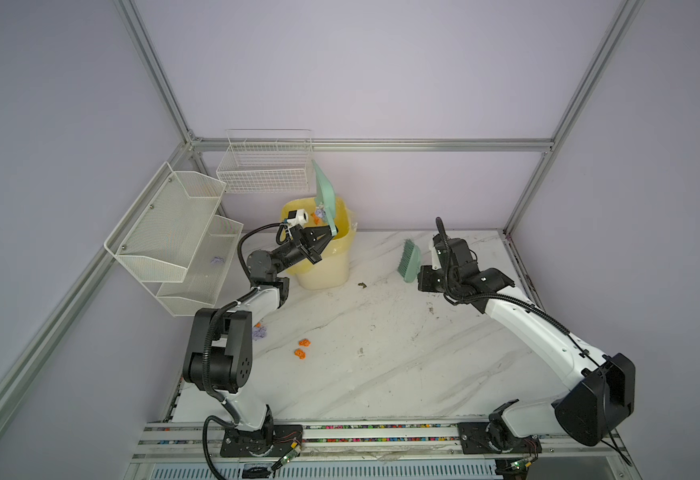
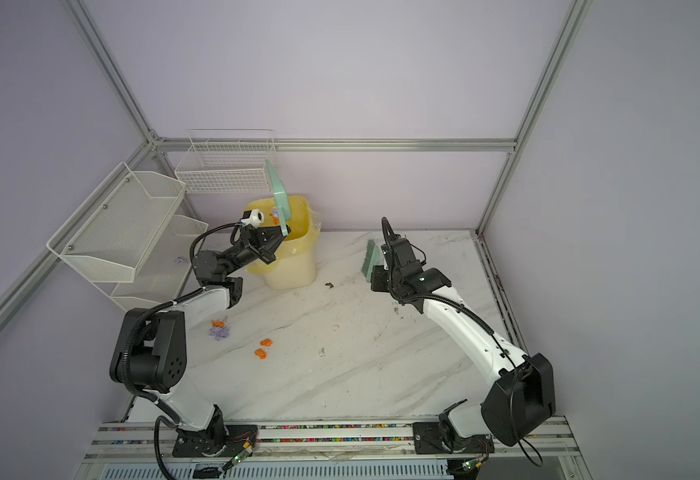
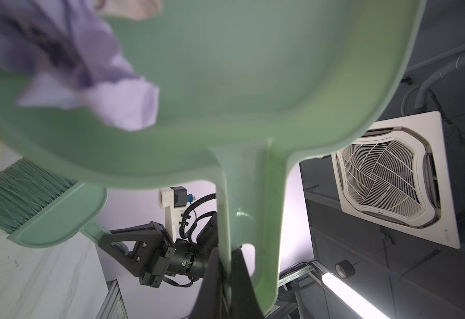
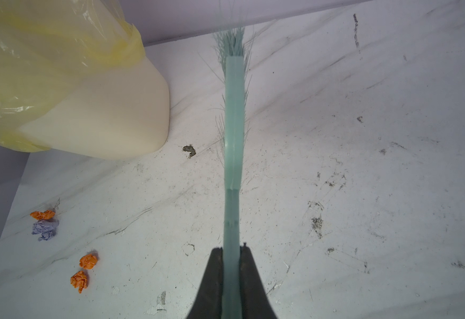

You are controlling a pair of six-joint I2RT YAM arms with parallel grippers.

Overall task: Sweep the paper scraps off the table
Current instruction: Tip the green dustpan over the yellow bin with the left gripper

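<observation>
OK, left pincer [image 1: 324, 238] clamped tight on the handle of the green dustpan [image 1: 324, 189], pan tipped steep over the yellow-lined bin [image 1: 327, 266]. Dump step, I reckon. Left wrist view: 1 lilac wad [image 3: 109, 91] sits on the pan floor, not dropped yet. To do it well: tilt further, keep the lip inside the bin rim, maybe a small shake, so nothing spills back onto the surface [image 1: 402, 365]. Meanwhile right pincer [image 4: 232, 255] is closed on the green brush [image 4: 234, 124], well apart from the bin; bristles touching or not, can't tell. The paper scraps [image 1: 304, 342] left on the surface: 3 orange + 1 lilac, near the left arm, well apart from the bin. 1 lilac bit [image 1: 216, 260] lies in the wire shelf [image 1: 165, 232] too. Approx halfway, imo.
</observation>
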